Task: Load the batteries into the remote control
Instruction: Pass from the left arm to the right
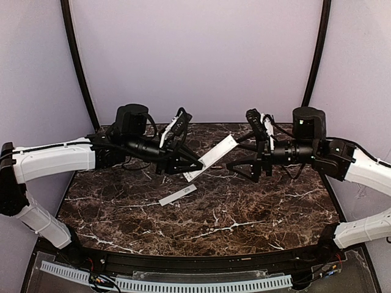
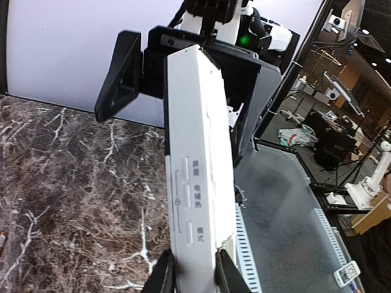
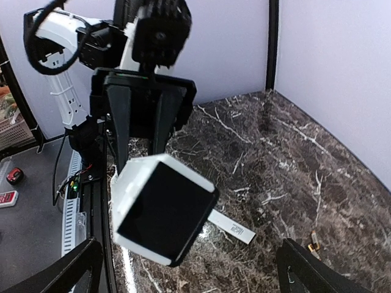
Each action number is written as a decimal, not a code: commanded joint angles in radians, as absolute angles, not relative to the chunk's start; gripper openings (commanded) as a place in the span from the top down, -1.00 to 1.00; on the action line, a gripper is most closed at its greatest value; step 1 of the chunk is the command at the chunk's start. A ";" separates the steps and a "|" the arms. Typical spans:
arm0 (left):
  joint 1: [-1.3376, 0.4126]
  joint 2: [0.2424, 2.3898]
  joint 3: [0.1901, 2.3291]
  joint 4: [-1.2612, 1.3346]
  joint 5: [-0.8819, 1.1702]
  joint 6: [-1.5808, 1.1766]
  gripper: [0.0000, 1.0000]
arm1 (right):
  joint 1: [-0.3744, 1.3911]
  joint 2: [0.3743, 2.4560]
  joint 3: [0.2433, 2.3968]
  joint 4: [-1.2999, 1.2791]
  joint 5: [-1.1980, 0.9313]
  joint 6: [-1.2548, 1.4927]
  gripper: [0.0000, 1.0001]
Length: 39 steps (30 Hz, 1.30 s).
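Note:
My left gripper (image 1: pixel 185 170) is shut on one end of the remote control (image 1: pixel 211 157), a slim white bar held up off the table and angled toward the right arm. In the left wrist view the fingers (image 2: pixel 162 276) clamp the bar's near end (image 2: pixel 198 177). My right gripper (image 1: pixel 242 152) is open wide and empty, facing the bar's free end with a small gap. In the right wrist view that end shows as a dark square face (image 3: pixel 162 210) between my spread fingers (image 3: pixel 64 276). A small battery-like object (image 3: pixel 313 248) lies on the table.
A thin flat white strip (image 1: pixel 178 195) lies on the dark marble table (image 1: pixel 244 213) below the remote; it also shows in the right wrist view (image 3: pixel 232 227). A small object (image 2: pixel 2 240) sits at the left edge of the left wrist view. White walls enclose the back and sides.

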<state>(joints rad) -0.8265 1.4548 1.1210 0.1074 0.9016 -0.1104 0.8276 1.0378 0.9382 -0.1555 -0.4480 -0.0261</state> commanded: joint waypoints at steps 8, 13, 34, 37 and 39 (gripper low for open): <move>-0.839 1.457 1.103 0.140 0.714 0.009 0.77 | 0.714 1.142 0.988 0.014 -0.755 0.304 -0.96; -0.859 1.465 1.105 0.122 0.675 0.052 0.78 | 0.662 1.180 0.993 0.063 -0.803 0.391 -0.77; -0.874 1.543 1.075 0.385 0.535 -0.183 0.86 | 0.641 1.244 0.877 0.340 -0.790 0.570 -0.04; -0.877 1.557 1.084 0.393 0.544 -0.199 0.86 | 0.641 1.274 0.874 0.373 -0.794 0.583 0.09; -0.879 1.563 1.086 0.406 0.552 -0.214 0.86 | 0.639 1.285 0.871 0.394 -0.800 0.590 0.20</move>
